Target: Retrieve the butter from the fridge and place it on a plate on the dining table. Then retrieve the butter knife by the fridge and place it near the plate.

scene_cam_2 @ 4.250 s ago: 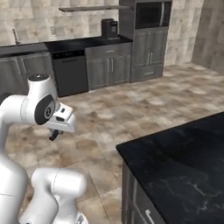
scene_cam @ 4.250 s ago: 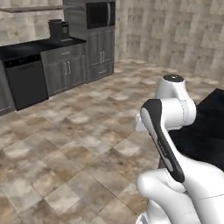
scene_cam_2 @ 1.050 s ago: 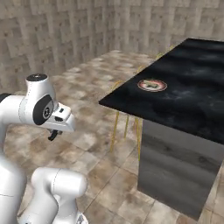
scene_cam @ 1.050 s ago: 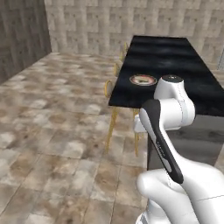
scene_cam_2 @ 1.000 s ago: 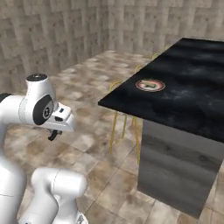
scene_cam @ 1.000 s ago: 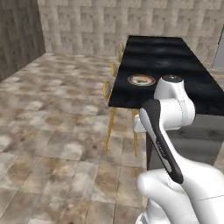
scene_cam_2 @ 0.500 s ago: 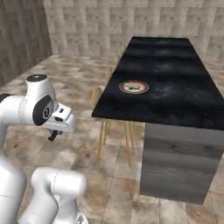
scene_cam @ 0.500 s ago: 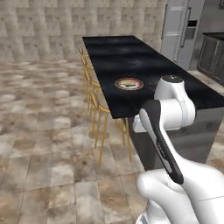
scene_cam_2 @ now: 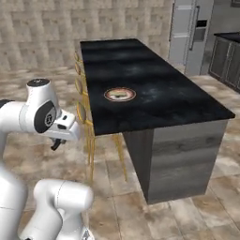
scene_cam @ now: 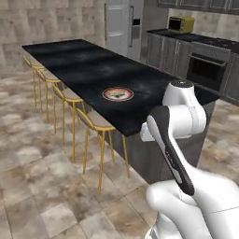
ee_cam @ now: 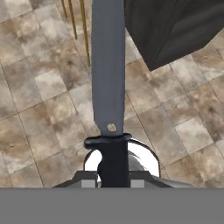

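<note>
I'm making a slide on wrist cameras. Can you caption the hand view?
Gripper shut on the butter knife, blade pointing ahead over the tiled floor, dining table corner beyond.

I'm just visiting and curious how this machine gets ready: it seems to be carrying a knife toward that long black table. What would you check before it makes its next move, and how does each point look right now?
1. Butter knife held in the gripper: ok, the dark handle sits clamped between the jaws, blade pointing away.
2. Plate on the dining table: ok, it lies near the stool-side edge.
3. Butter on the plate: cannot tell, something lies at its centre, too small to name.
4. Bare tabletop beside the plate for the knife: ok, black marble all round it.
5. Knife over the table: not ok, it hangs above floor tiles, off the table corner.
6. Stools along the table edge: ok, tucked under the top.
</note>
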